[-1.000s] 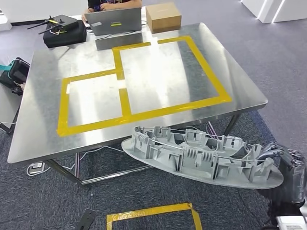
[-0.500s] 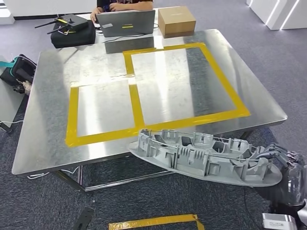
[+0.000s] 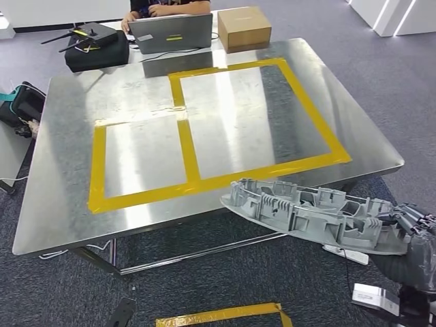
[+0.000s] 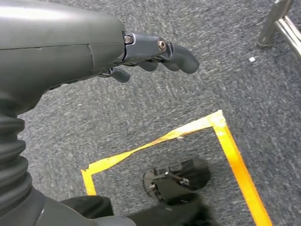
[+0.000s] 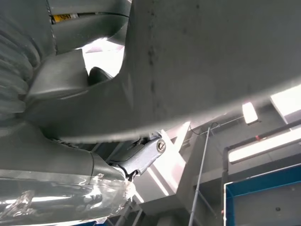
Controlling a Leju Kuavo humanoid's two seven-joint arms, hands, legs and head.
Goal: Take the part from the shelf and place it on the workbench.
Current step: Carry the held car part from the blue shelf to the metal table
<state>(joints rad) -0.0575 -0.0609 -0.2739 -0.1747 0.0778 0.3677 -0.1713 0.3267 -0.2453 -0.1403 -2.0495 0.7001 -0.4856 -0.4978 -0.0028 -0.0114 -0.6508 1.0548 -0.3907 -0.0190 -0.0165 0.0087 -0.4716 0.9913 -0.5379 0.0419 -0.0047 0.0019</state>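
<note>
A long grey plastic part (image 3: 308, 214) with ribs on its upper side hangs level just in front of the workbench's near edge, its left tip reaching over that edge. My right hand (image 3: 411, 235) grips its right end; in the right wrist view the part's smooth underside (image 5: 213, 61) lies over the hand (image 5: 142, 157). The workbench (image 3: 61, 184) is a steel table with two rectangles marked in yellow tape (image 3: 187, 146). My left hand (image 4: 156, 52) hangs over the carpet, fingers apart and holding nothing.
At the bench's far edge stand a laptop (image 3: 169, 33), a cardboard box (image 3: 244, 28) and a black bag (image 3: 95, 46); a person (image 3: 164, 8) sits behind them. Another bag (image 3: 20, 105) lies left. Yellow floor tape (image 3: 221, 315) and a white power strip (image 3: 347, 253) lie on the carpet.
The camera view has shifted. The part has moved right and up towards the bench edge, its left tip now over the steel top.
</note>
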